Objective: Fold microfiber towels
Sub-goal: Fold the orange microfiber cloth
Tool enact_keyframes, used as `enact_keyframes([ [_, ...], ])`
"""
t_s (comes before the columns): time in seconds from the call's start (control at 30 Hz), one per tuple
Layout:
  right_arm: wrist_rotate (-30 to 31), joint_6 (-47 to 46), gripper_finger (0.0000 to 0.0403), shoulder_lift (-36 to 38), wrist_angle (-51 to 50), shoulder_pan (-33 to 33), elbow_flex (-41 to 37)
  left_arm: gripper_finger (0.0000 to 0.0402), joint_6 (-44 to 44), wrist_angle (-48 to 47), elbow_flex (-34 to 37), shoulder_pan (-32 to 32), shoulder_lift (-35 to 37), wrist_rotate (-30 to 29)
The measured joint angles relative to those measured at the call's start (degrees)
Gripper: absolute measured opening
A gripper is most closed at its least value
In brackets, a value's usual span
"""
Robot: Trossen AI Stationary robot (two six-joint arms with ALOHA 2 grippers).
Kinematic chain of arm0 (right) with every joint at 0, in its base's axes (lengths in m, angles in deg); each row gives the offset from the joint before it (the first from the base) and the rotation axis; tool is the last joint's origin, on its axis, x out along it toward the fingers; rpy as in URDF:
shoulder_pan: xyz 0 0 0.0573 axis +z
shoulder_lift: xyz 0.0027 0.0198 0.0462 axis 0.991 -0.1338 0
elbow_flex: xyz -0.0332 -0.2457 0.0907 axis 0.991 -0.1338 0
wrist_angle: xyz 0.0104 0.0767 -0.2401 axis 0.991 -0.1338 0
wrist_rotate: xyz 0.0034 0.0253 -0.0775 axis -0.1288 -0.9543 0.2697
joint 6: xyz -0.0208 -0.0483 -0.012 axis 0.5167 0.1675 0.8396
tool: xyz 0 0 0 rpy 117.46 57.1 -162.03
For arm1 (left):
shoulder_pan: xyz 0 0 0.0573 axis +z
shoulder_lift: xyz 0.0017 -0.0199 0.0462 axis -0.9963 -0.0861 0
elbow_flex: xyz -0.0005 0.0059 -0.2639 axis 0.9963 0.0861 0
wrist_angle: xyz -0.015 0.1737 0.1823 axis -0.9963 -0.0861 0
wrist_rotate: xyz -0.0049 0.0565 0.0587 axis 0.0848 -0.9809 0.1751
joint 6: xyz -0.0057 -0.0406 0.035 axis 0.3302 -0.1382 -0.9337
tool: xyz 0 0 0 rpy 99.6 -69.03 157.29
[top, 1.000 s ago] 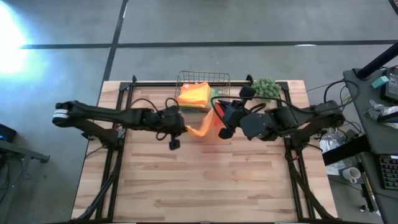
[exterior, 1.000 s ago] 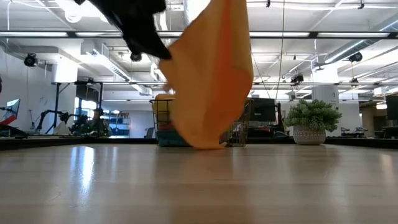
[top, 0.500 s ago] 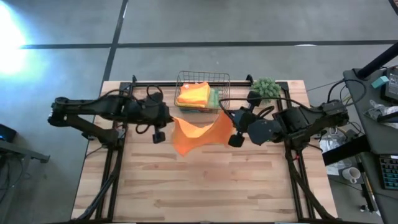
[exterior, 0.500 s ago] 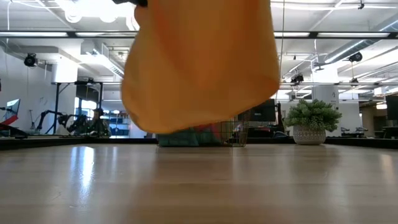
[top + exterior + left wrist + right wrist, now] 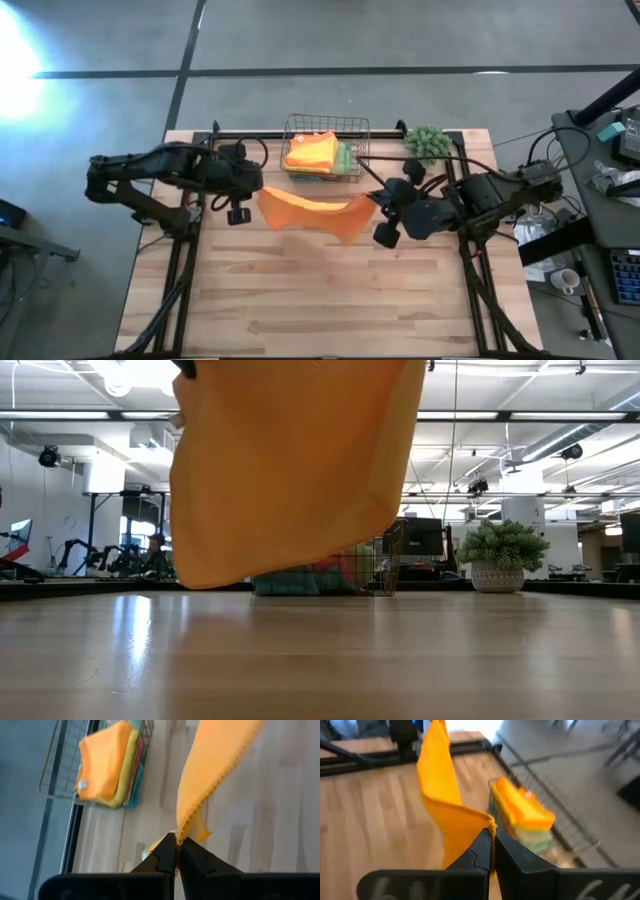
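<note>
An orange microfiber towel (image 5: 312,212) hangs spread between my two grippers above the table, clear of the wood; in the low view the towel (image 5: 290,470) fills the upper middle. My left gripper (image 5: 258,196) is shut on its left upper corner, my right gripper (image 5: 374,205) shut on its right upper corner. More folded towels (image 5: 312,152), an orange one on top, lie stacked in the wire basket (image 5: 325,124) at the table's far edge. My left gripper pinches a corner of the towel's stitched edge (image 5: 178,834) between its two fingers, coming from the table's left and slanting down. The cloth runs away from the fingers toward the other gripper, lifted clear. My right gripper pinches the opposite corner (image 5: 491,826) between its two fingers, coming from the table's right. The towel hangs below and stretches off toward the left gripper, clear of the table.
A small green spiky plant (image 5: 428,141) in a white pot stands right of the basket at the far edge. Bare wooden table (image 5: 330,300) lies on the near side of the hanging towel. Dark frame rails run along both table sides.
My left gripper has risen and drawn toward the table's left edge; my right gripper has drawn toward the right edge and rolled. The orange towel, bunched narrow between them a second ago, has spread out wide and hangs higher above the table.
</note>
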Motion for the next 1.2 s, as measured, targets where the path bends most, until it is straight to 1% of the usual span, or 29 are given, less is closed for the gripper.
enact_keyframes([
  [0.1,-3.51,-3.85,0.0008,-0.87,-2.82,-0.04,-0.10,0.0000,0.35,-3.43,-1.92,0.00,-0.77,-0.18],
  [0.17,-0.87,-7.23,0.0008,-1.85,-4.44,0.01,-0.13,0.0000,1.02,-5.30,-2.91,-0.02,-0.83,-0.20],
  [0.2,-1.82,-8.49,0.0008,-2.10,-5.51,0.20,-0.17,0.0000,1.68,-6.41,-3.46,-0.01,-0.81,-0.18],
  [0.23,-4.82,-8.64,0.0008,-2.27,-5.86,0.20,-0.24,0.0000,1.78,-7.07,-3.93,-0.02,-0.78,-0.20],
  [0.27,-5.97,-8.60,0.0008,-2.65,-5.88,0.19,-0.24,0.0000,1.79,-7.95,-4.47,-0.02,-0.76,-0.23],
  [0.33,-2.60,-10.64,0.0008,-3.27,-7.69,0.47,-0.24,0.0000,1.83,-9.85,-5.41,-0.04,-0.70,-0.22],
  [0.37,-2.36,-12.26,0.0008,-3.53,-9.54,0.60,-0.27,0.0000,1.81,-9.74,-5.70,-0.04,-0.58,-0.23],
  [0.43,-4.91,-13.24,0.0008,-3.86,-10.83,0.56,-0.46,0.0000,1.79,-9.79,-6.12,-0.02,-0.26,-0.17],
  [0.5,-4.49,-13.40,0.0008,-4.14,-11.16,0.57,-0.50,0.0000,1.70,-9.75,-6.53,-0.02,-0.24,0.09],
  [0.57,-4.73,-13.63,0.0008,-4.35,-12.02,0.57,-0.50,0.0000,1.40,-9.75,-6.67,-0.04,-0.22,1.43],
  [0.63,-4.44,-13.70,0.0008,-4.35,-13.29,0.57,-0.50,0.0000,1.37,-9.74,-6.67,-0.04,-0.23,4.23],
  [0.73,-1.32,-13.41,0.0008,-4.35,-15.17,0.69,-0.50,0.0000,1.66,-9.83,-6.56,-0.63,-1.44,8.71],
  [0.8,-3.66,-9.10,0.0008,-4.35,-13.71,0.76,-0.52,0.0000,1.53,-9.88,-6.46,-2.07,-2.69,9.33],
  [0.83,-4.38,-7.45,0.0008,-4.42,-13.17,0.79,-0.52,0.0000,1.03,-9.86,-6.45,-2.79,-3.27,9.25],
  [0.87,-3.55,-7.27,0.0008,-4.61,-13.49,0.85,-0.52,0.0000,0.25,-9.86,-6.44,-3.28,-3.68,8.69],
  [0.93,-1.01,-9.85,0.0008,-4.85,-15.45,0.90,-0.58,0.0000,-0.81,-9.85,-6.41,-3.71,-4.17,5.36],
  [0.97,-2.81,-9.93,0.0008,-4.85,-15.71,0.69,-0.61,0.0000,-1.35,-9.86,-6.41,-3.66,-4.28,3.04],
  [1.0,-6.01,-8.36,0.0008,-4.79,-14.87,0.37,-0.61,0.0000,-1.37,-9.86,-6.41,-3.59,-4.29,0.68],
  [1.03,-7.79,-6.87,0.0008,-4.74,-13.94,0.31,-0.61,0.0000,-1.23,-9.85,-6.39,-3.56,-4.17,-1.33],
  [1.07,-6.63,-6.77,0.0008,-4.74,-13.83,0.41,-0.59,0.0000,-0.83,-9.88,-6.39,-3.52,-4.13,-2.15],
  [1.13,-2.24,-9.29,0.0008,-4.78,-15.39,0.92,-0.61,0.0000,1.20,-9.97,-7.28,-3.74,-4.45,-2.42],
  [1.2,-4.44,-8.91,0.0008,-4.68,-15.46,0.86,-0.61,0.0000,2.78,-9.90,-8.57,-4.82,-5.16,-0.91],
])
